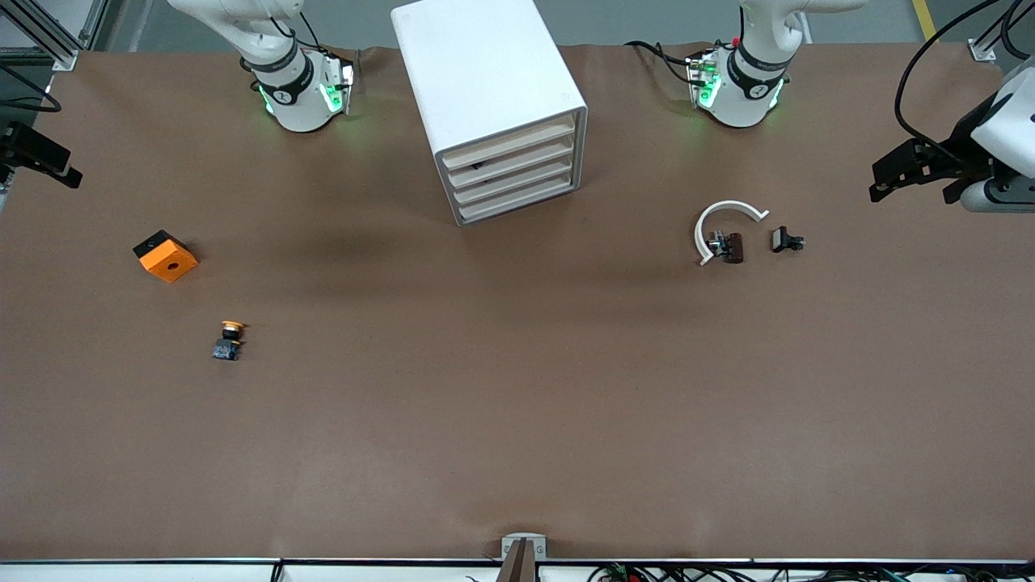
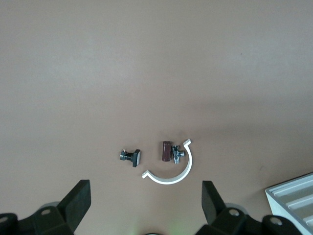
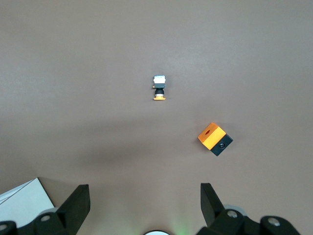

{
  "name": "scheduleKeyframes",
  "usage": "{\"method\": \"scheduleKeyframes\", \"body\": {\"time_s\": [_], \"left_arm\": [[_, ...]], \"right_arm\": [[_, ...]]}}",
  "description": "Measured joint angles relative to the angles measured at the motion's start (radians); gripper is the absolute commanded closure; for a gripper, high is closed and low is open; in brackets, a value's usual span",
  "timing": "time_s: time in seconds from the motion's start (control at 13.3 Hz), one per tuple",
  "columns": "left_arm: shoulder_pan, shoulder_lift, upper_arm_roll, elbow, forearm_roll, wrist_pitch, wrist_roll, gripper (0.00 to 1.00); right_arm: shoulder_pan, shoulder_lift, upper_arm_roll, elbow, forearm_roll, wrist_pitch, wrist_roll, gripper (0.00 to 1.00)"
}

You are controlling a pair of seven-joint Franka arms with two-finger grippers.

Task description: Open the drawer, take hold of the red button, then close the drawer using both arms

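Fingers (image 2: 78,203) spread wide on left gripper (image 2: 146,205) and right gripper (image 3: 144,205), holding nothing, parked high. All four drawers (image 1: 517,174) shut in cabinet (image 1: 485,81). Red button unseen, presumably inside. Nothing done yet.

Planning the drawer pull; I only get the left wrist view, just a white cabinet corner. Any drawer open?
Observer: No. Front view shows all four beige-fronted drawers of the white boxy cabinet shut.
Operator: Red button out anywhere?
Observer: None visible. Only a yellow-capped push button lies on the table, toward the right arm's end, nearer the front camera than the orange cube.
Operator: Arms?
Observer: Both wait: right gripper open over that end, left gripper open over the left arm's end.
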Motion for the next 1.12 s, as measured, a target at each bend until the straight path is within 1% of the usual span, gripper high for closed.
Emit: {"method": "scheduleKeyframes", "body": {"time_s": [0.15, 0.3, 0.52, 0.67, 0.9, 1.12], "left_arm": [[-0.003, 0.012, -0.001, -0.007, 0.000, -0.031, 0.000, 0.00], [-0.012, 0.049, -0.011, -0.029, 0.000, -0.033, 0.000, 0.00], [-0.020, 0.151, -0.056, -0.042, 0.000, -0.010, -0.016, 0.00], [-0.026, 0.233, -0.073, -0.044, 0.000, 0.031, -0.041, 0.00], [-0.066, 0.335, -0.080, -0.044, 0.000, 0.114, -0.184, 0.00], [-0.145, 0.395, -0.083, -0.038, -0.001, 0.158, -0.395, 0.00]], "right_arm": [[0.000, 0.000, 0.000, 0.000, 0.000, 0.000, 0.000, 0.00], [0.000, 0.000, 0.000, 0.001, 0.000, 0.000, 0.000, 0.00], [0.000, 0.000, 0.000, 0.001, 0.000, 0.000, 0.000, 0.00], [0.000, 0.000, 0.000, 0.001, 0.000, 0.000, 0.000, 0.00], [0.000, 0.000, 0.000, 0.002, 0.000, 0.000, 0.000, 0.00], [0.000, 0.000, 0.000, 0.002, 0.000, 0.000, 0.000, 0.00]]}}
